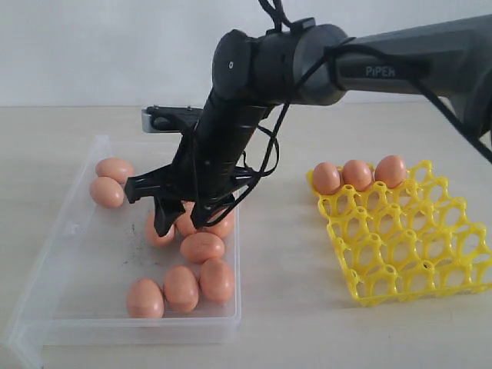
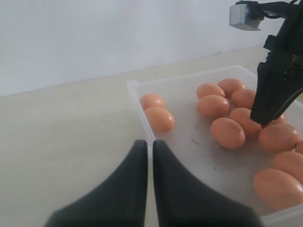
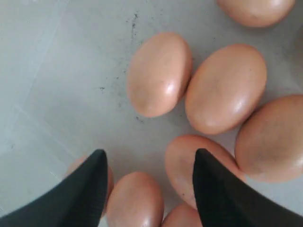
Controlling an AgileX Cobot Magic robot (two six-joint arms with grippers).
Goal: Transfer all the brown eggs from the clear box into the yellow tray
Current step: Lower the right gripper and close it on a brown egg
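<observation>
Inside the clear box (image 1: pixel 84 269), smooth orange-tan brown eggs (image 1: pixel 202 247) lie clustered.

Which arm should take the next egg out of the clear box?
Right. The right gripper hangs open over the egg cluster inside the clear box, with no egg between its fingers. The left gripper is shut away from the box.

Three brown eggs (image 1: pixel 357 175) are seated side by side in the yellow tray (image 1: pixel 407 246), in its row nearest the far edge of the surface. This open lattice of round cells is set toward the right edge. The rest are lying in the clear box (image 1: pixel 69 254) toward the left edge: two touching by its left wall, the others clustered along its right side.
</observation>
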